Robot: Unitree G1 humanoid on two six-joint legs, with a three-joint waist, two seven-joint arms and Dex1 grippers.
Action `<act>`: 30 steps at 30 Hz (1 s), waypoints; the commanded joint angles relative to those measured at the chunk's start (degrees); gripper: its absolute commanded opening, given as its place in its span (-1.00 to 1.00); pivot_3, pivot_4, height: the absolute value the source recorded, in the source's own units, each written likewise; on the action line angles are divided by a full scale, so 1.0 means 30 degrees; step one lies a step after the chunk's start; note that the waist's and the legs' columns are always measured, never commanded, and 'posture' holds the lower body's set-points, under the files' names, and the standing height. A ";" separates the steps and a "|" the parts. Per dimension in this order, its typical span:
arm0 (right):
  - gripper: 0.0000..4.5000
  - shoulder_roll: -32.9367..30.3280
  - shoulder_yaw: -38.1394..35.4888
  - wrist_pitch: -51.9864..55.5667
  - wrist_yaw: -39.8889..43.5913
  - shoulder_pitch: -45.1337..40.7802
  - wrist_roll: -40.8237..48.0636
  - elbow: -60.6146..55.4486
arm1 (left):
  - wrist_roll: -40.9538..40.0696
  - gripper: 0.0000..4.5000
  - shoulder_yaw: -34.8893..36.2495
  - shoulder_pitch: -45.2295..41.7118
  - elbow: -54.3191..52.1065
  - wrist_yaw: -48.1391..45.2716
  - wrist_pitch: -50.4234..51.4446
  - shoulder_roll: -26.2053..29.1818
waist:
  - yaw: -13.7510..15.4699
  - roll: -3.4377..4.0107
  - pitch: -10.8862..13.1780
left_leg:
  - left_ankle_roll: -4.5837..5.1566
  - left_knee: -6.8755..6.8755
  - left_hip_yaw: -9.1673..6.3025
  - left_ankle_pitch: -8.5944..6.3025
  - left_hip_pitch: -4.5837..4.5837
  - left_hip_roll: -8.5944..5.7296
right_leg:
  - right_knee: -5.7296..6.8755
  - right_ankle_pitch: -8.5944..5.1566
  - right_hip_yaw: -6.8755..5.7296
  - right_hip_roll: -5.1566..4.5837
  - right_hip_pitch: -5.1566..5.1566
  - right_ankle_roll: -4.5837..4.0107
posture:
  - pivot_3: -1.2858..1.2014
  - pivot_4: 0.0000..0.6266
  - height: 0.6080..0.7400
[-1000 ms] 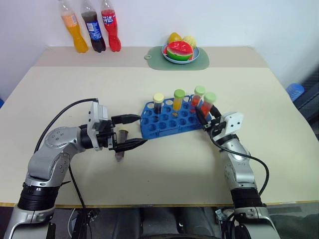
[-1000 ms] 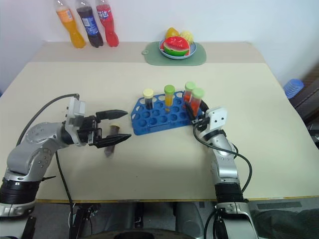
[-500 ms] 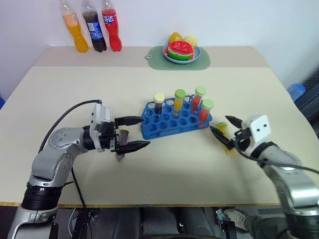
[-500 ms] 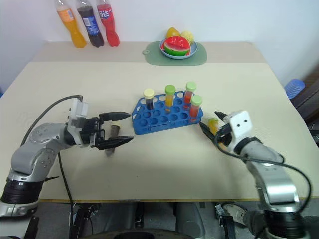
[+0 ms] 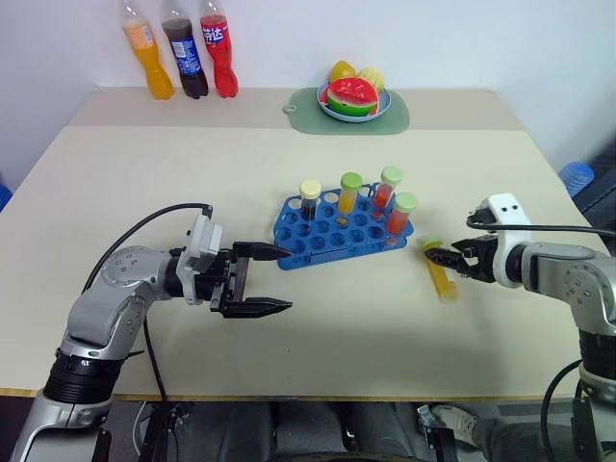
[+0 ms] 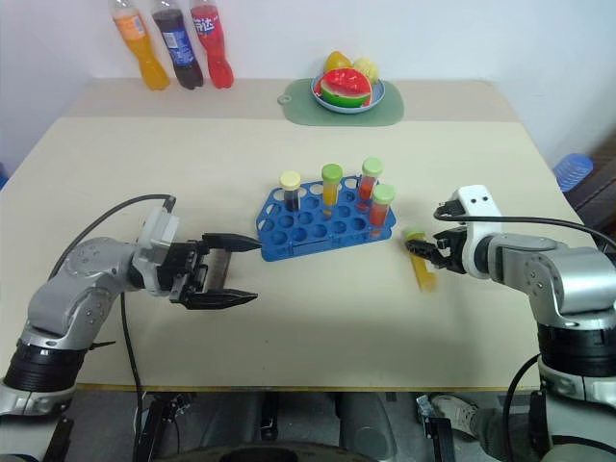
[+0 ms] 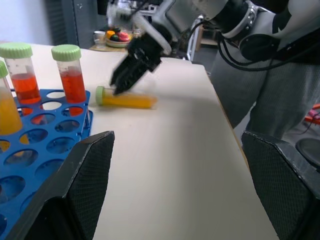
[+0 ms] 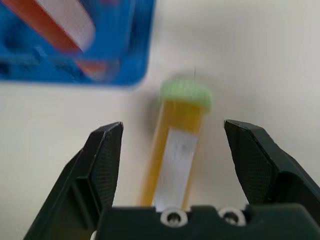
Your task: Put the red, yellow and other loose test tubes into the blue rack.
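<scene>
My right pincer (image 8: 170,150), jaws wide, straddles the lying yellow tube (image 8: 175,150); a nudge could roll it.

Your right gripper (image 5: 445,260) is off the blue rack (image 5: 342,231) now. A second ago it was pressed in at the rack's right end, around the near red tube (image 5: 403,214); that tube now stands free in its hole. The arm has swung out to the right and the jaws, spread wide, straddle a yellow tube (image 5: 438,272) lying flat on the table just right of the rack, green cap toward the rack. On the left, your left gripper (image 5: 271,280), jaws open, has eased a touch to the right and toward the near edge. The dark brown tube seen between its fingers earlier is still partly visible there.
</scene>
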 commanded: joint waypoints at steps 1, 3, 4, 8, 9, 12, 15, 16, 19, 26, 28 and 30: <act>0.57 -0.1144 0.0957 -0.0588 0.1207 -0.0596 -0.0331 0.0785 | -0.0314 0.86 0.0408 0.0545 -0.1163 0.0428 0.0038 0.0194 | -0.0007 0.0000 0.0000 | 0.0000 0.0000 0.0000 0.0000 0.0000 0.0001 | 0.0000 0.0000 -0.0001 0.0002 -0.0001 0.0001 | 0.03 -0.52 1.00; 0.34 -0.1682 0.1652 -0.0838 0.1915 -0.0747 -0.0426 0.1048 | -0.0450 0.86 0.0524 0.0732 -0.1396 0.0661 0.0171 0.0224 | -0.0009 -0.0001 0.0000 | 0.0000 0.0000 -0.0001 0.0000 0.0001 0.0002 | 0.0004 0.0000 0.0000 0.0004 -0.0003 0.0001 | 0.03 -0.52 1.00; 0.21 -0.1904 0.1946 -0.0962 0.2225 -0.0829 -0.0457 0.1123 | -0.0506 0.86 0.0556 0.0786 -0.1462 0.0745 0.0214 0.0247 | -0.0008 -0.0001 0.0000 | 0.0000 0.0001 -0.0003 0.0000 0.0000 0.0003 | 0.0004 0.0000 0.0000 0.0006 -0.0006 0.0001 | 0.03 -0.52 1.00; -0.63 -0.2364 0.2761 -0.1391 0.2882 -0.1096 -0.0702 0.1071 | -0.0674 0.86 0.0568 0.0970 -0.1660 0.1025 0.0291 0.0267 | -0.0007 -0.0002 0.0000 | 0.0000 0.0001 -0.0001 -0.0001 0.0001 0.0003 | 0.0001 -0.0001 0.0000 0.0006 -0.0004 0.0002 | 0.03 -0.52 1.00; -0.65 -0.2491 0.2948 -0.1711 0.2908 -0.1021 -0.0929 0.0982 | -0.0672 0.86 0.0535 0.1003 -0.1692 0.1087 0.0287 0.0234 | -0.0005 -0.0002 0.0000 | 0.0000 0.0001 0.0001 0.0000 0.0001 0.0003 | 0.0000 -0.0001 0.0000 0.0005 -0.0004 0.0002 | 0.03 -0.52 1.00; -0.65 -0.2717 0.2749 -0.2489 0.3056 -0.0467 -0.1184 0.0440 | -0.0670 0.86 0.0457 0.1027 -0.1713 0.1213 0.0267 0.0150 | 0.0015 -0.0002 0.0000 | 0.0000 0.0002 -0.0001 0.0000 0.0001 0.0003 | 0.0001 0.0000 -0.0001 0.0006 -0.0005 0.0002 | 0.03 -0.52 1.00; -0.65 -0.2849 0.0403 -0.5344 0.4488 0.1960 -0.0422 -0.2240 | -0.0689 0.86 0.0450 0.0873 -0.1562 0.1344 0.0273 0.0064 | 0.0133 -0.0009 0.0004 | 0.0000 0.0001 -0.0002 0.0000 -0.0005 0.0002 | -0.0001 -0.0003 -0.0002 0.0004 -0.0005 0.0007 | 0.03 -0.52 1.00; -0.65 -0.2961 -0.0358 -0.6123 0.4967 0.2905 -0.0189 -0.3220 | -0.0702 0.86 0.0458 0.0818 -0.1486 0.1362 0.0275 0.0041 | 0.0165 -0.0007 0.0005 | 0.0005 0.0000 -0.0013 -0.0004 -0.0014 0.0000 | -0.0002 -0.0012 -0.0012 0.0004 -0.0003 0.0024 | 0.03 -0.52 1.00; -0.65 -0.2052 -0.2660 -0.9937 0.7029 0.5993 0.0659 -0.5975 | -0.0634 0.86 0.0427 0.0636 -0.1106 0.1316 0.0185 -0.0065 | 0.0099 -0.0008 0.0006 | 0.0013 0.0000 -0.0009 -0.0008 -0.0018 0.0000 | -0.0003 -0.0014 -0.0010 0.0005 -0.0002 0.0041 | 0.03 -0.52 1.00; -0.65 0.4132 -0.1357 -1.6340 0.4478 0.5537 -0.0553 -0.7193 | -0.0405 0.86 0.0353 0.0155 0.0391 0.1012 -0.0223 -0.0613 | -0.0148 -0.0015 0.0014 | 0.0011 0.0010 -0.0021 -0.0008 0.0050 0.0027 | 0.0017 -0.0005 0.0003 0.0056 0.0027 0.0019 | 0.03 -0.52 1.00; -0.65 0.5835 0.0166 -1.8418 0.3779 0.4804 -0.2003 -0.6174 | -0.0457 0.86 0.0529 0.0205 0.0835 0.1151 -0.0293 -0.0871 | -0.0092 -0.0017 0.0013 | 0.0008 0.0014 -0.0022 -0.0006 0.0048 0.0026 | 0.0022 -0.0004 0.0005 0.0055 0.0020 0.0013 | 0.03 -0.52 1.00; -0.65 0.7645 0.1386 -2.0423 0.2779 0.4110 -0.3270 -0.4847 | -0.0579 0.86 0.0684 0.0415 0.1017 0.1219 -0.0250 -0.0957 | -0.0066 -0.0019 0.0011 | 0.0008 0.0009 -0.0021 -0.0006 0.0042 0.0025 | 0.0018 -0.0006 0.0004 0.0054 0.0018 0.0014 | 0.03 -0.52 1.00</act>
